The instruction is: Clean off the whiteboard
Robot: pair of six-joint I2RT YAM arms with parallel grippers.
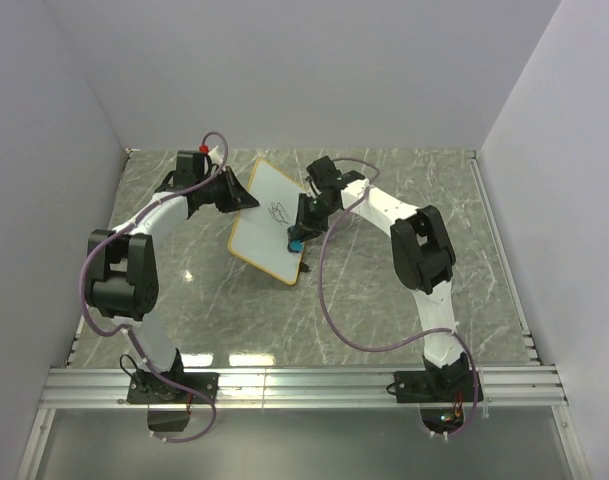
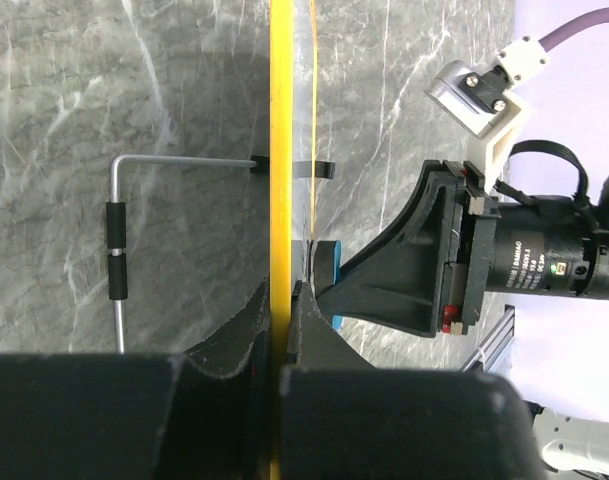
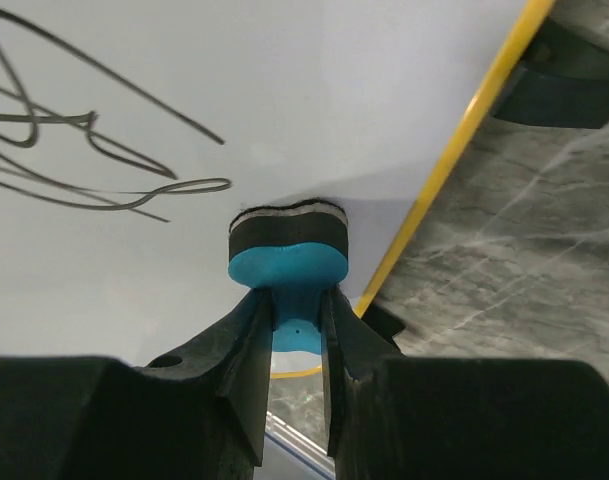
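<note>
Your left gripper (image 2: 281, 330) pinched the whiteboard (image 2: 280, 120) at its frame, right gripper (image 3: 296, 335) clamped the eraser (image 3: 287, 262); board seemed light, stiff, best held edgewise.

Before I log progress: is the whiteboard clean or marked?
Marked: black scribbles show on the whiteboard, near the blue eraser.

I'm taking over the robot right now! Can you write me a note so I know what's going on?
Left gripper: shut on the whiteboard edge, holding it.
Right gripper: shut on the blue eraser, with its pad against the board, beside the scribble.
Done: board and eraser are both gripped.
Left: the scribble is not yet wiped, so rub it off.
</note>
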